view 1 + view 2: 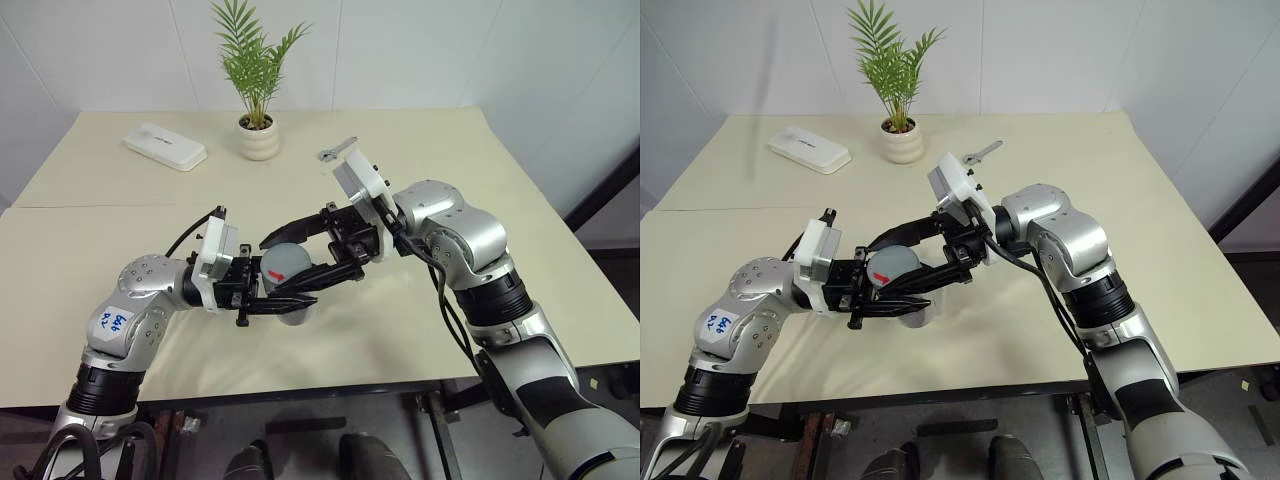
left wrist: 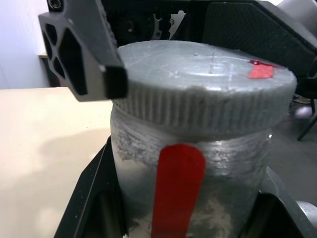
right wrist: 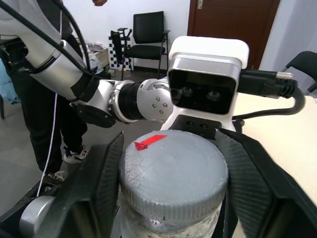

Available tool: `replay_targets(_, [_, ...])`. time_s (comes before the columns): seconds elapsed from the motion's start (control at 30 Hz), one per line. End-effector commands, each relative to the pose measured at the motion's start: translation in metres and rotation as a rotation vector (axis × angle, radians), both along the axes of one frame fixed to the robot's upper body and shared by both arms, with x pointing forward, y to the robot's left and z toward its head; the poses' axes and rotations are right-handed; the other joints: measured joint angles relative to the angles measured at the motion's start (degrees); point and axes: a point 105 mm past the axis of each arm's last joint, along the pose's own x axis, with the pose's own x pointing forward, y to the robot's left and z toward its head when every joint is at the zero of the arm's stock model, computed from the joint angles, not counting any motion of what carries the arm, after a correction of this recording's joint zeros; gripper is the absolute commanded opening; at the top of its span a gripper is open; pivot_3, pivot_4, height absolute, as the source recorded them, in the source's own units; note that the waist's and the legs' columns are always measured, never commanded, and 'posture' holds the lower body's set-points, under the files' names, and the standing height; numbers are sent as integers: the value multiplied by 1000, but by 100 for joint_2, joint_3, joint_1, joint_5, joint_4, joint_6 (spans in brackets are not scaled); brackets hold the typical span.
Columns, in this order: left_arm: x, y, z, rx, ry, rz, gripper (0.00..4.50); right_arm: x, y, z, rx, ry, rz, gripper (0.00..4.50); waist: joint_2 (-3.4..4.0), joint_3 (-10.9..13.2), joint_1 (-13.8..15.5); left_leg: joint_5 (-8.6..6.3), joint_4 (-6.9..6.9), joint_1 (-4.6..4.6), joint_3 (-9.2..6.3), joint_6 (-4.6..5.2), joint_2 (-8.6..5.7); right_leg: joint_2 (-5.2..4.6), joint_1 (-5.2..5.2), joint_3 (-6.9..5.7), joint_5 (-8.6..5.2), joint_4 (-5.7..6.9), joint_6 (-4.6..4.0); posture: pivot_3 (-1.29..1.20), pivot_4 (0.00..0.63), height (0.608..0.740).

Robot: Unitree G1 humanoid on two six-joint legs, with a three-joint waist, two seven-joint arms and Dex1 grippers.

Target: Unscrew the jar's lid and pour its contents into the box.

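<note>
Above the table's near middle I hold the jar (image 2: 133, 193), silvery with a red label, its top tilted up toward my head. My left gripper (image 1: 290, 292) is shut on the jar's body from the left. The grey lid (image 3: 171, 171) with its small red mark sits on the jar. From the right, my right gripper (image 1: 276, 264) reaches in open, one finger (image 3: 106, 183) close on each side of the lid's ribbed rim. The contents are hidden inside the jar. The box is hidden from view.
At the back of the beige table (image 1: 450, 160) stand a white ribbed pot with a palm (image 1: 259, 138), a flat white case (image 1: 165, 146) and a small wrench (image 1: 336, 149). The right wrist view shows a person (image 3: 34, 109) and chairs beyond the table's front edge.
</note>
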Motion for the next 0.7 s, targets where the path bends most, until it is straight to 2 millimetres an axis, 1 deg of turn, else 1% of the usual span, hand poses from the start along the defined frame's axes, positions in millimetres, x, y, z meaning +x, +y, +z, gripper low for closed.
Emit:
replay_targets(0.03, [8,20,3,-15,-20,109,1957,-3,-8,20,70,-47,-17,4276,0,0,-8,0,0,1,0,0,0,0,0,0,-1,1,-1,0,150,740])
replay_targets(0.07, [10,24,2,-10,-21,129,1957,-2,-9,21,79,-43,-32,4438,0,0,-9,0,0,1,0,0,2,1,-2,0,-2,4,-3,0,150,740])
replay_targets(0.2, [14,33,-2,21,-14,174,1957,-1,-11,24,110,-44,-62,4438,0,0,3,0,0,0,0,-3,3,0,-7,-1,-6,10,-11,0,150,740])
replay_targets(0.3, [18,32,-2,25,-21,190,1957,-3,1,21,128,-66,-97,4438,0,0,-5,-3,-1,-1,2,-7,3,-2,-8,0,-7,9,-12,0,150,740])
replay_targets(0.4, [20,27,0,20,-24,186,1957,-3,19,11,120,-65,-140,4438,0,0,-7,-5,-2,0,2,-11,9,3,-11,0,-9,12,-16,0,150,740])
replay_targets(0.5, [20,22,0,20,-23,179,1957,-1,29,9,130,-59,-174,4438,0,0,-8,-4,-2,-3,3,-14,11,7,-19,0,-10,19,-19,0,150,740])
replay_targets(0.6, [19,19,0,17,-22,170,1957,3,35,7,132,-58,-202,4438,0,0,2,-3,-1,-7,5,-16,11,8,-24,1,-10,23,-18,0,150,740])
replay_targets(0.7, [17,18,0,17,-26,162,1957,7,36,5,121,-65,-216,4438,0,0,4,-3,-1,-7,6,-16,11,8,-26,1,-10,24,-18,0,150,740])
